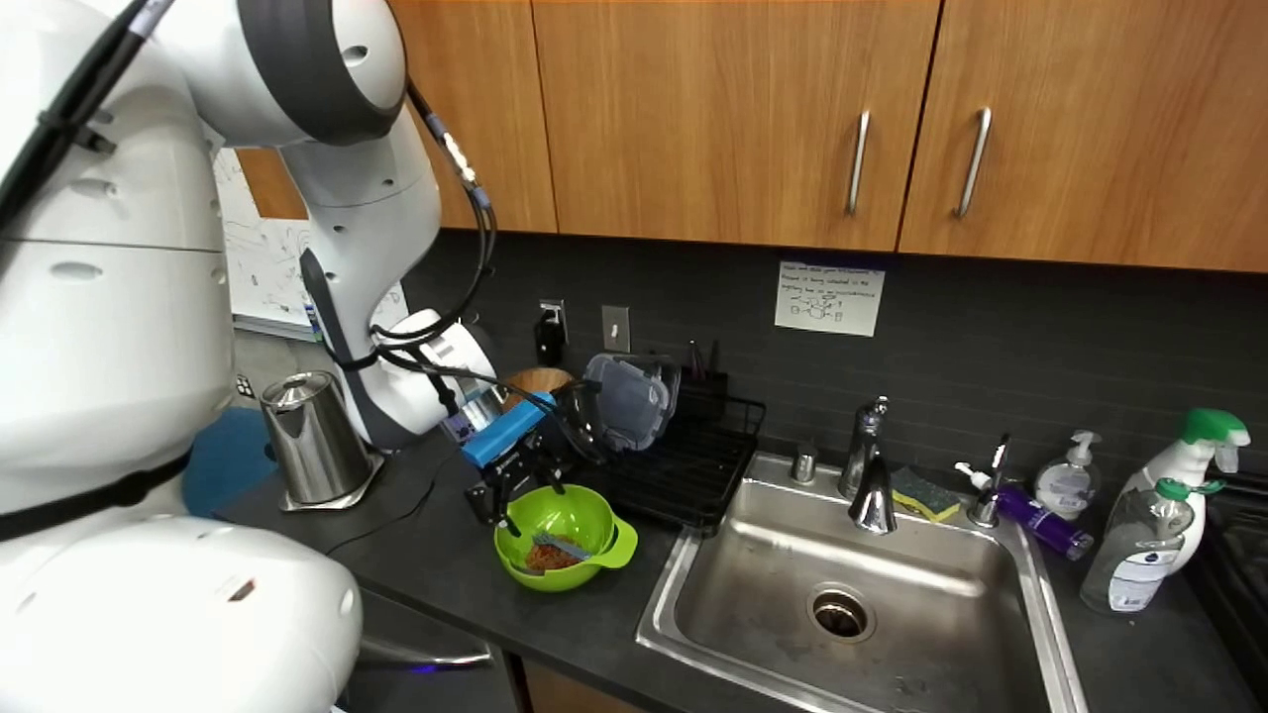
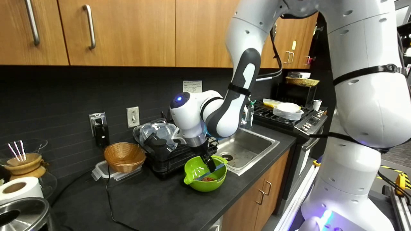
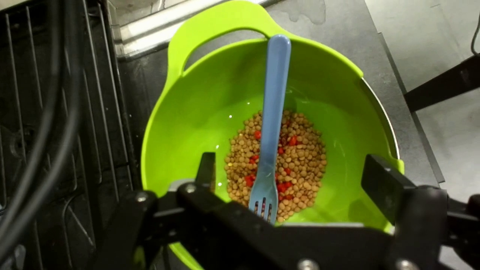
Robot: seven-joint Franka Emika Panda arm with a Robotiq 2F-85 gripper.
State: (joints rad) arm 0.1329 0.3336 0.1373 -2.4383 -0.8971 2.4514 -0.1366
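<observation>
Wrist view: we see a blue-grey fork (image 3: 271, 116) lying in a green bowl (image 3: 180, 131), its handle end showing against the rim at 12 o'clock and its tines toward 6 o'clock. Beneath it we find a heap of tan, lentil-like grains (image 3: 305, 161) dotted with red pieces (image 3: 293, 141). Around the fork, at 8 and 4 o'clock, we have the black fingers (image 3: 386, 183), released and spread wide, with a gap between each of them and the fork. In both exterior views they point down at the bowl, and we cannot tell whether they touch its wall. Back in the wrist view, the bowl's loop handle (image 3: 225, 18) sits at 11 o'clock, and past the bowl a black dish rack (image 3: 99, 123) lies at 9 o'clock. In an exterior view we see the bowl resting on the dark table (image 1: 436, 555), with a metal sink (image 1: 921, 594) toward 4 o'clock and a steel kettle (image 1: 315, 441) toward 10 o'clock. In an exterior view we make out a wicker basket (image 2: 124, 157) toward 9 o'clock of the bowl and, farther off, a stove (image 2: 305, 125) between 1 and 2 o'clock
</observation>
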